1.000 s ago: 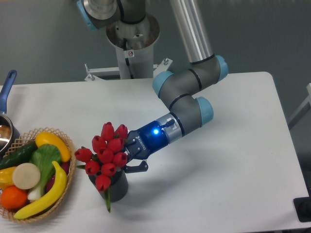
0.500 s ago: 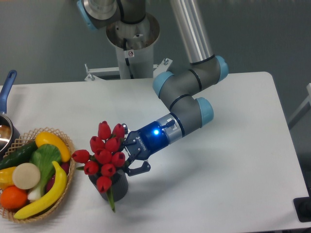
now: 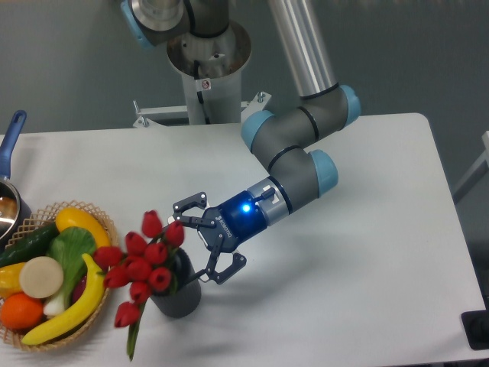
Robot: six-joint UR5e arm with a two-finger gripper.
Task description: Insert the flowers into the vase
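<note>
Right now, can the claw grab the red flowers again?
Probably yes. The claw is open and sits right beside the flowers, with nothing between them. The bunch leans out of the vase toward the basket, away from the claw, so it would need to reach a little further.

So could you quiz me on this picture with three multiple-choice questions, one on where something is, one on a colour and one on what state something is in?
1. Where does the wicker basket of fruit sit?
A. at the table's left edge
B. at the table's right edge
C. behind the robot's base

2. What colour are the flowers?
A. yellow
B. white
C. red

3. How does the gripper stand?
A. shut on the flowers
B. open, holding nothing
C. shut on the vase

Answers:
1. A, the basket is at the far left, beside the vase.
2. C, every bud in the bunch is red.
3. B, its two fingers are spread apart beside the bunch, which leans out of the vase.
</note>
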